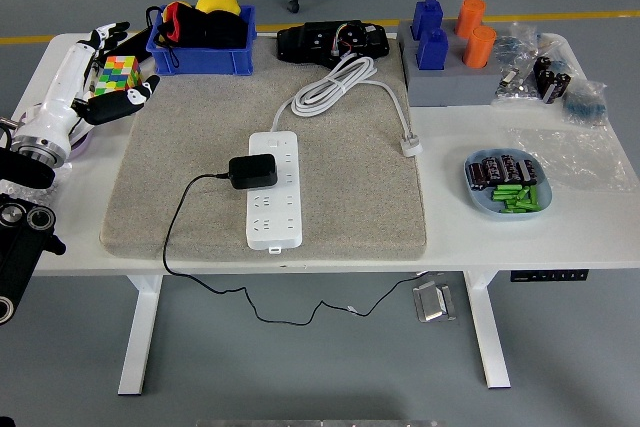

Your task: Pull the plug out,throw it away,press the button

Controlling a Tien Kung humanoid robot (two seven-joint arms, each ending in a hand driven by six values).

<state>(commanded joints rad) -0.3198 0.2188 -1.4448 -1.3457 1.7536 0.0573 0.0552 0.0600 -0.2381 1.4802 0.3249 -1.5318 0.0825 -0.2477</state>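
A white power strip [273, 188] lies on a grey mat [350, 187] in the middle of the table. A black plug adapter [252, 171] sits plugged into the strip's left side, and its thin black cord runs left and drops over the table's front edge. The strip's own white cable [335, 83] coils behind it and ends in a loose white plug [410, 144]. My left hand [115, 72] hovers at the table's far left, fingers spread and empty, well away from the strip. My right hand is out of view.
A blue bin [203, 52] with red, black and yellow items stands at the back left, beside a colourful cube [118, 74]. A black device [333, 42], a grey block with blue and orange pieces [450, 67], plastic bags [545, 72] and a blue dish [507, 185] sit to the right.
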